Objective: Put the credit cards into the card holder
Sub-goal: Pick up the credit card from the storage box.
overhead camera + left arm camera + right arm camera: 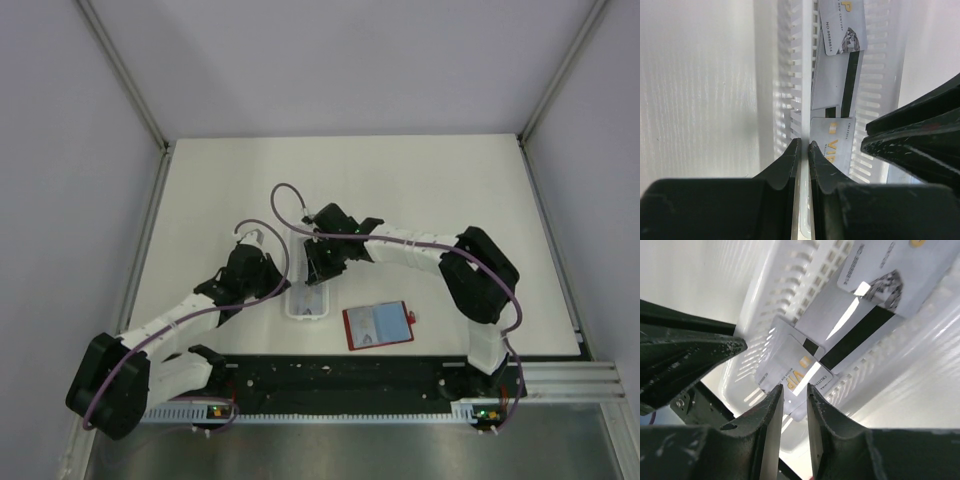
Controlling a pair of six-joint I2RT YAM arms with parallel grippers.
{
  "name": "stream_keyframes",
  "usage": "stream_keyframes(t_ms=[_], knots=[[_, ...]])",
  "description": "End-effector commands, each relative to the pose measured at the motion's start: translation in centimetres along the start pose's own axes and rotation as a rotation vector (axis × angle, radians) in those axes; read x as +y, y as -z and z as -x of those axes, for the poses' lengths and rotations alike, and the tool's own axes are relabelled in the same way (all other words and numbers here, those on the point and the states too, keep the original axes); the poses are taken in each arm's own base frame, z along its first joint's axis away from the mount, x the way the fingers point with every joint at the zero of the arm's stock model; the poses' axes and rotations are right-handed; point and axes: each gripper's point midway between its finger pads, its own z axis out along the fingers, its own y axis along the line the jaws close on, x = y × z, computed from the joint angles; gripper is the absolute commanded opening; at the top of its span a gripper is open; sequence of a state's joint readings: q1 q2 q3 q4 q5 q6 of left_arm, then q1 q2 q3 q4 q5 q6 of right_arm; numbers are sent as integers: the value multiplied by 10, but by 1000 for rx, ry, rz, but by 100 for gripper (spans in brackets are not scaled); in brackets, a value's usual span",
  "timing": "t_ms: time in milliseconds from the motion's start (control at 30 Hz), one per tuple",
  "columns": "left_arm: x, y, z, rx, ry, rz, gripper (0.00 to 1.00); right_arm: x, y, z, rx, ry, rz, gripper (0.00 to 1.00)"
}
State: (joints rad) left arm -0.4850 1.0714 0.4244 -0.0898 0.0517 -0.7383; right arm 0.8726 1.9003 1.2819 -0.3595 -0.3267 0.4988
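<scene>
Several grey credit cards [790,365] lie overlapping in a long white slotted tray [293,300]. The nearest one, marked VIP [835,142], has its corner between the fingers of my right gripper [795,387], which stand narrowly open above it. Behind it lie a card with a black stripe [840,320] and a printed card [885,275]. My left gripper [804,142] is shut on the tray's left wall [790,65]. The red card holder [378,325] lies open on the table right of the tray, with no gripper at it.
Both arms meet over the tray, so their fingers are close together; the right gripper's dark fingers [910,130] crowd the left wrist view. The arm bases and a black rail [330,380] run along the near edge. White walls enclose the table.
</scene>
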Motion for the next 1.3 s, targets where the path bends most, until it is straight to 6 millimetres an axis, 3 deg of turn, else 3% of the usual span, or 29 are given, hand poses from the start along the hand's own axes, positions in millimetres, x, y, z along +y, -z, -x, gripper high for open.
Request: stream_keyframes(t_ms=[0, 200, 400, 667, 867, 1267], knots=[[-2, 0, 11, -37, 1, 4, 0, 0, 17, 23, -48, 69, -158, 25], [-3, 1, 11, -39, -2, 1, 0, -13, 3, 15, 20, 111, -302, 30], [-3, -1, 11, -34, -6, 0, 0, -22, -8, 10, 49, 127, -330, 32], [-3, -3, 9, -29, -1, -1, 0, -32, -20, -12, 129, 138, -319, 42], [-2, -4, 9, -28, 2, 2, 0, -26, -26, -24, 180, 140, -254, 42], [0, -4, 7, -24, 2, 9, 0, -5, -32, -40, 228, 103, -70, 31]])
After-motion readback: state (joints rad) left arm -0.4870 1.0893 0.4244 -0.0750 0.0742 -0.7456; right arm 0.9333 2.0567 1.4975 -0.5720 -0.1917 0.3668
